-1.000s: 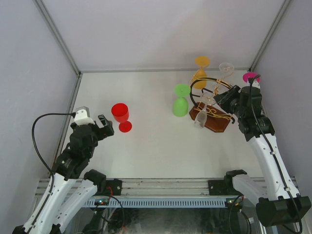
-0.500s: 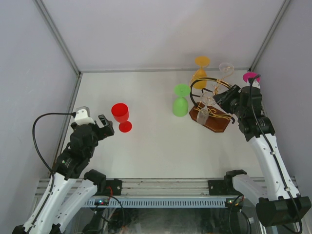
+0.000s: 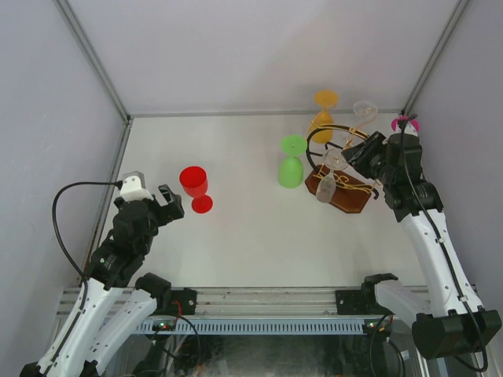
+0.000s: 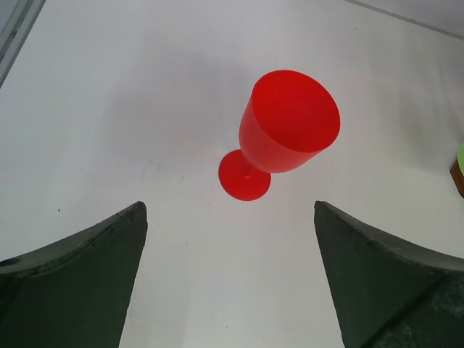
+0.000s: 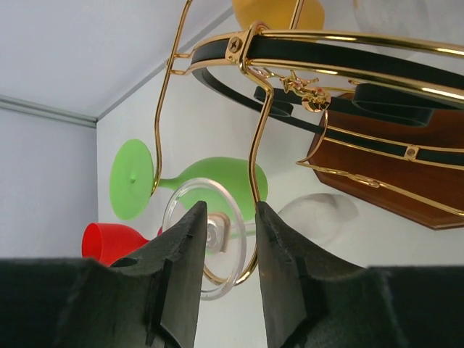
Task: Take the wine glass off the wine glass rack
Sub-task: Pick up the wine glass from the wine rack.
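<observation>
Right gripper [image 5: 228, 217] widened slightly, part open, at the foot of the clear wine glass [image 5: 319, 210] hanging on a gold wire arm [image 5: 255, 145] of the wine glass rack [image 5: 384, 177], pinch unclear; best clamp the stem, then slide it off along the wire.
</observation>
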`<action>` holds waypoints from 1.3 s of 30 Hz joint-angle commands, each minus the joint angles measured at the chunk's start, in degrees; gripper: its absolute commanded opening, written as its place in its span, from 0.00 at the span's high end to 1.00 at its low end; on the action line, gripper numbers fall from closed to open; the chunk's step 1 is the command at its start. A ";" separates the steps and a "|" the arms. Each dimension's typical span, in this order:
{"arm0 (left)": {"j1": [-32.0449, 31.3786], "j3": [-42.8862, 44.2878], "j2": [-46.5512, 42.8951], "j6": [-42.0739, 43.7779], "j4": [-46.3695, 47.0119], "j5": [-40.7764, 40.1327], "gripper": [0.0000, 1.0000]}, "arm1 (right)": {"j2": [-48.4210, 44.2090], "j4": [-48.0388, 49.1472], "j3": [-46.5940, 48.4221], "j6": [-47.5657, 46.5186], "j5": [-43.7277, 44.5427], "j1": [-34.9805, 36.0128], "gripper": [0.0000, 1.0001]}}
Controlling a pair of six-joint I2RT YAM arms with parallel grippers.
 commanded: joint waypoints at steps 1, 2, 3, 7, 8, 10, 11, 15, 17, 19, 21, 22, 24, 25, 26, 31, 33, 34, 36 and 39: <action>0.32 -0.59 0.29 0.08 0.79 -0.75 0.00 | 1.26 0.78 1.97 0.84 -2.24 -0.27 0.67; 0.36 -0.60 0.33 0.08 0.90 -0.64 0.00 | 1.27 0.37 1.97 1.11 -1.67 -0.27 0.67; 0.37 -0.58 0.32 0.15 0.92 -0.82 0.00 | 1.17 0.24 1.88 1.24 -1.09 -0.26 0.67; 0.41 -0.50 0.28 0.08 0.70 -1.19 0.00 | 0.14 1.83 1.21 1.48 -2.07 -0.23 0.71; 0.38 -0.54 0.25 0.03 0.73 -1.05 0.00 | -0.13 2.07 1.06 1.75 -2.58 -0.22 0.72; 0.42 -0.53 0.25 0.11 0.83 -0.90 0.00 | -0.45 2.52 0.79 2.24 -3.76 -0.28 0.74; 0.40 -0.53 0.26 0.08 0.83 -0.89 0.00 | -0.62 2.67 0.56 2.56 -4.03 -0.27 0.74; 0.39 -0.52 0.31 0.08 0.83 -0.65 0.00 | -1.43 3.43 -0.64 3.84 -4.92 -0.27 0.76; 0.41 -0.63 0.30 0.11 0.91 -0.50 0.00 | -1.76 3.28 -1.07 4.51 -5.03 -0.28 0.76; 0.37 -0.55 0.46 0.15 0.91 -0.33 0.00 | -2.40 3.43 -1.95 5.80 -4.81 -0.28 0.76; 0.37 -0.56 0.56 0.16 0.97 -0.21 0.00 | -3.19 4.35 -3.54 7.65 -4.86 -0.41 0.76; 0.38 -0.53 0.58 0.16 1.01 -0.19 0.00 | -3.62 5.05 -4.76 8.62 -5.28 -0.55 0.76; 0.37 -0.52 0.67 0.15 1.03 -0.11 0.00 | -4.24 6.48 -6.17 10.30 -5.77 -0.93 0.76; 0.38 -0.52 0.67 0.16 1.01 -0.10 0.00 | -4.48 7.05 -6.66 10.94 -5.96 -1.04 0.76; 0.37 -0.56 0.64 0.16 1.01 -0.07 0.00 | -4.69 7.64 -7.19 11.42 -6.05 -1.13 0.76; 0.40 -0.56 0.75 0.18 1.01 -0.10 0.00 | -5.22 9.96 -8.62 14.17 -8.10 -1.88 0.78; 0.39 -0.52 0.81 0.16 0.96 -0.10 0.00 | -5.39 10.04 -8.73 14.89 -8.44 -2.14 0.80; 0.41 -0.56 0.79 0.16 1.05 -0.10 0.00 | -5.55 10.12 -8.71 15.18 -8.47 -2.32 0.81; 0.38 -0.55 0.75 0.17 1.00 -0.18 0.00 | -6.05 10.42 -9.09 16.02 -8.53 -2.38 0.82; 0.41 -0.59 0.76 0.17 1.00 -0.19 0.00 | -7.09 10.91 -9.81 16.66 -8.69 -2.51 0.85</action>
